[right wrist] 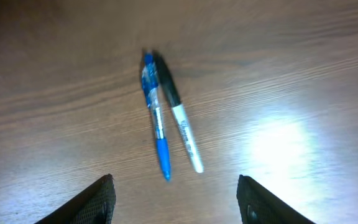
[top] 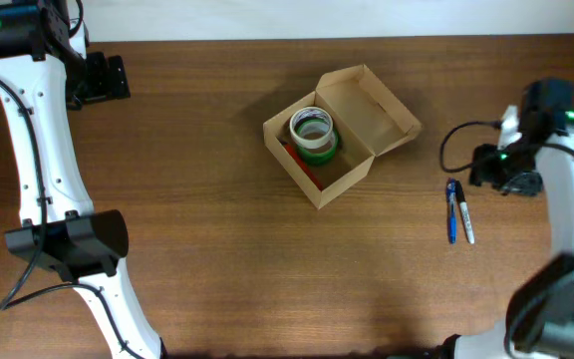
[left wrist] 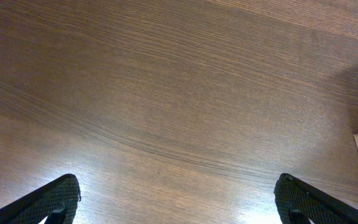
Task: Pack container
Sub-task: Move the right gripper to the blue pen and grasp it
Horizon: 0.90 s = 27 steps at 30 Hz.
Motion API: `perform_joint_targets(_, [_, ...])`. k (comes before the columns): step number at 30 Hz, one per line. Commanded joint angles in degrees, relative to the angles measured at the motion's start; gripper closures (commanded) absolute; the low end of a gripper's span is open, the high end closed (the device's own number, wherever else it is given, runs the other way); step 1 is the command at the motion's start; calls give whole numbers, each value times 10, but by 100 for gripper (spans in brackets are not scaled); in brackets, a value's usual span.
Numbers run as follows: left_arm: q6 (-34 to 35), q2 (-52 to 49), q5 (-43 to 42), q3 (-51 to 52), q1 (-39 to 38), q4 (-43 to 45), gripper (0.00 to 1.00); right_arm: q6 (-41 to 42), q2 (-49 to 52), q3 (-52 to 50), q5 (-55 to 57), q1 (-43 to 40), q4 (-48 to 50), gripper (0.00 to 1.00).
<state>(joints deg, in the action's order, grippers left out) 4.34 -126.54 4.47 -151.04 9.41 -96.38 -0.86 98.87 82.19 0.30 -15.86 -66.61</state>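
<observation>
Container (top: pixel 348 183), a small tan cardboard box, sits near the middle of the table with its mouth facing up and its hinged lid (top: pixel 372 104) thrown back toward the far right. It lies turned on the diagonal, its long axis running from far-left to near-right. Inside stands a green tape roll (top: pixel 313 131) with something red (top: pixel 298 161) beside it.

As I read it, the step in hand is fetching a pen. The right gripper (right wrist: pixel 176 186) hangs over a blue pen (right wrist: pixel 156 118) and a black-and-white marker (right wrist: pixel 182 124), well to the right of the box, fingers partly spread and holding nothing. The left gripper (left wrist: pixel 178 196) is far off at the table's left rear, spread wide and empty.

Both pens lie nearly side by side, touching or almost so at the far ends and fanning apart nearer the gripper. The fingers already stand across the barrels, so I would come down where the gap is widest, straddle one barrel only near its mid-length, and close gently to stop it rolling. A pen looks long for this box, so it probably needs laying along the long axis, beside the roll.
</observation>
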Motion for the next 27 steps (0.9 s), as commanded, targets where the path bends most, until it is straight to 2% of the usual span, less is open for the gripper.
perform_joint_targets(1, [8,5,-2,2,1,1,0,3,37,-2,-23,13,7,36])
perform_joint_targets(9, [8,5,-2,2,1,1,0,-4,121,-3,-49,19,17,43])
perform_joint_targets(27, [8,5,-2,2,1,1,0,-30,153,-43,-46,28,47,44])
